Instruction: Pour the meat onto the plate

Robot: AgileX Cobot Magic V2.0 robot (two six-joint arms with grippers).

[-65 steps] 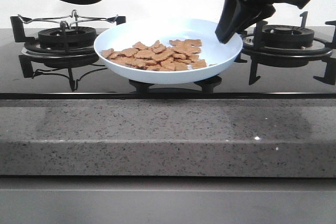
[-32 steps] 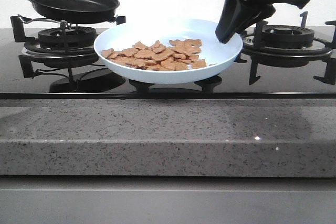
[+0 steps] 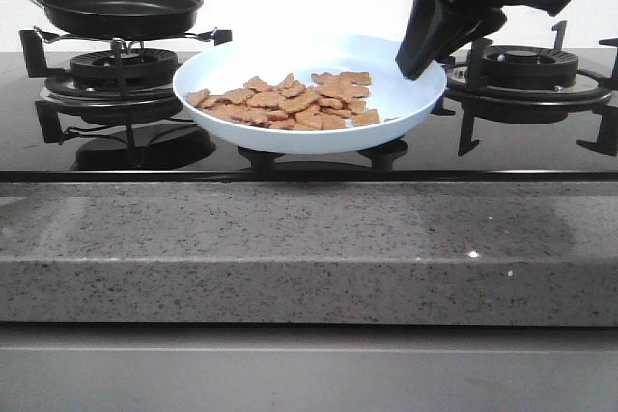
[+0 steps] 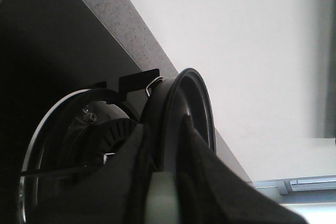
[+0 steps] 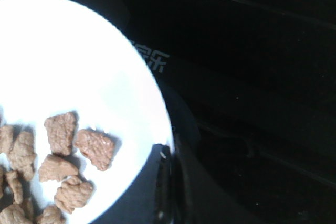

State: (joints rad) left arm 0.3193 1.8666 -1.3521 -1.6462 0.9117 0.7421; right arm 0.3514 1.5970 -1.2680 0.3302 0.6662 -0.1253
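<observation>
While the speckled grey worktop fills the foreground, a black glass hob sits behind it with a burner at each side. The left burner carries a wire pan support. A black frying pan hangs level just above that support, a strip of its inside visible from the front. The pan handle leaves the frame at the left edge. The right burner stands clear behind the right arm.

The plate rests at the middle of the hob, between the two burners. The meat lies in a loose heap on the plate floor, toward the pan side and centre. The part of the plate nearest the right arm is bare.

The right pincer reaches down from above onto the plate's right rim. In the right wrist view one dark finger lies against the rim edge, with the nearest meat pieces just inside it. The pincer is closed on the plate rim.

The left pincer shows in the left wrist view, and a dark tip of it at the left edge of the front view. Its dark fingers sit on either side of a pale handle stub, with the pan's rim and open inside directly ahead. It is clamped on the frying pan handle. The meat lies well apart from this pincer.
</observation>
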